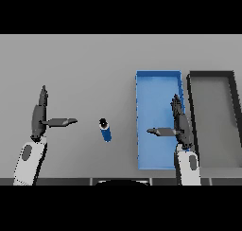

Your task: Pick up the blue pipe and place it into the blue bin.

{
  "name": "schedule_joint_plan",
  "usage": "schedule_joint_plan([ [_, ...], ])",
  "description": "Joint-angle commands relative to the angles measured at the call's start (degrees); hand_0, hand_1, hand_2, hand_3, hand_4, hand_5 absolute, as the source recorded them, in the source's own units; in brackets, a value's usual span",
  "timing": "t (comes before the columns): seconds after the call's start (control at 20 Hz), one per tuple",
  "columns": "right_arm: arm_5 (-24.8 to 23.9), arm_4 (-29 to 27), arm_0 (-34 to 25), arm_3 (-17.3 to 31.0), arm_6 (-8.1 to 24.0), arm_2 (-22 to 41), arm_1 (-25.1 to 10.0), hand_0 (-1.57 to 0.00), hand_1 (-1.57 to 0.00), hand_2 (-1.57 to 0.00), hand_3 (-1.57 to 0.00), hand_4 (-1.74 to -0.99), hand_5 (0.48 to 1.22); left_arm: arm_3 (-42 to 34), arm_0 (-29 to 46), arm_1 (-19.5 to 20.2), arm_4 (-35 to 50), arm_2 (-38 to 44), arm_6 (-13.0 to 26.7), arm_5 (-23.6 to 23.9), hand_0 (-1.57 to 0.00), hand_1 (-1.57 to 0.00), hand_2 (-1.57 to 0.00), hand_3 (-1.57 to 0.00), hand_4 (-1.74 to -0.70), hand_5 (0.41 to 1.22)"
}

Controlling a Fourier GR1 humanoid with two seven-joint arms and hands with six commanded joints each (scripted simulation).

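Observation:
A short blue pipe point(105, 130) with a dark end lies on the grey table, left of the blue bin point(152, 85). My right hand point(180, 123) hovers over the bin's right side, fingers straight and thumb pointing left, holding nothing. At the left, my left hand point(39, 116) is also open, its thumb stretched toward the pipe but well short of it. Neither hand touches the pipe.
A dark-rimmed grey bin point(212, 74) stands right beside the blue bin at the far right. Grey tabletop stretches between the left hand and the pipe and across the back.

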Motion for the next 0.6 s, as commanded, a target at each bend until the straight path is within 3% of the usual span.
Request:
schedule_joint_plan([
  [0.0,-0.01,-0.05,0.07,-0.04,-0.05,-0.03,-0.04,0.0,0.0,0.0,0.0,-1.254,0.598,-0.09,0.06,-0.05,-0.04,-0.03,-0.28,0.06,0.0,0.0,0.0,0.0,-1.19,0.605],
  [0.25,0.67,-0.52,0.82,-0.97,-0.31,0.03,-0.51,0.0,0.0,0.0,0.0,-1.254,0.598,-1.23,1.05,-0.18,-0.31,-0.29,-0.79,0.59,0.0,0.0,0.0,0.0,-1.19,0.605],
  [0.3,2.13,3.15,3.63,-2.81,-2.74,2.01,-3.97,0.0,0.0,0.0,0.0,-1.254,0.598,-1.33,2.5,3.26,0.92,-1.52,-3.52,-6.65,0.0,0.0,0.0,0.0,-1.19,0.605],
  [0.4,3.15,7.08,6.46,-5.35,-4.37,4.1,-7.12,0.0,0.0,0.0,0.0,-1.251,0.597,0.2,2.91,7.32,2.38,-1.96,-5.18,-14.39,0.0,0.0,0.0,0.0,-1.19,0.604],
  [0.55,3.41,8.95,7.79,-8.28,-2.48,5.4,-8.38,0.0,0.0,0.0,0.0,-1.241,0.594,0.84,2.87,8.71,2.66,-2.56,-7.04,-18.17,0.0,0.0,0.0,0.0,-1.18,0.603],
])
